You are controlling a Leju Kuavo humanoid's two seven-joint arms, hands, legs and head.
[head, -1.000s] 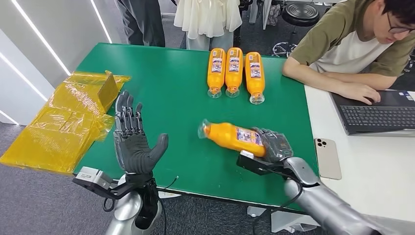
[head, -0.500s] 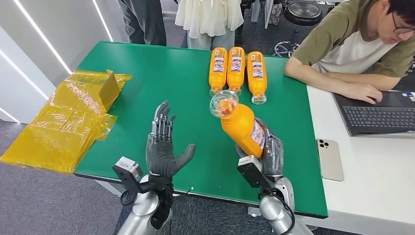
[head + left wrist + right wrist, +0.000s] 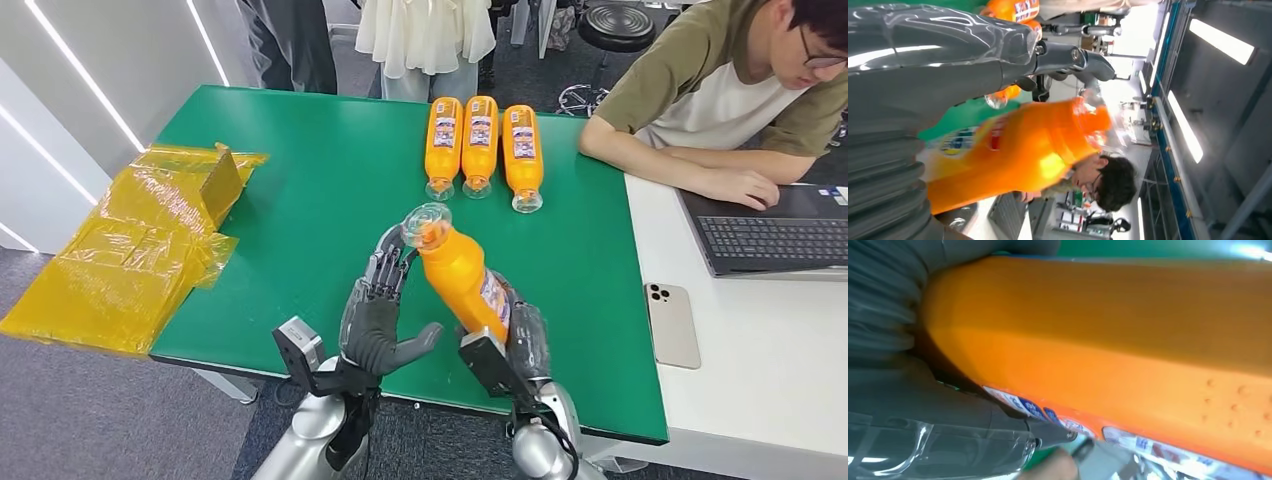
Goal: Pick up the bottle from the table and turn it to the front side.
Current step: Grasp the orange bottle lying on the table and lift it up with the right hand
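So the right robot hand (image 3: 522,338) has its fingers wrapped around the lower half of the bottle (image 3: 458,272) and holds it up off the green tabletop (image 3: 300,190), tilted, with the clear cap end pointing up and away from the robot. The label (image 3: 494,298) sits on the bottle's right side, just above the fingers. In the right wrist view the orange body (image 3: 1108,335) fills most of the picture, with a strip of label (image 3: 1048,415) along one edge.

The left robot hand (image 3: 383,310) is open, palm turned toward the bottle, fingers pointing up just beside its neck and thumb sticking out toward the right hand. Can't tell if the fingertips actually touch the bottle, it's really close. From the left wrist the bottle (image 3: 1018,150) is right next to the thumb (image 3: 1073,57).

Three more bottles (image 3: 480,150) lie side by side at the far edge of the tabletop, caps toward the robot. Yellow plastic bags (image 3: 130,250) hang off the left edge. On the white desk to the right a person (image 3: 720,90) sits at a laptop (image 3: 770,235), with a phone (image 3: 671,322) lying nearer the robot
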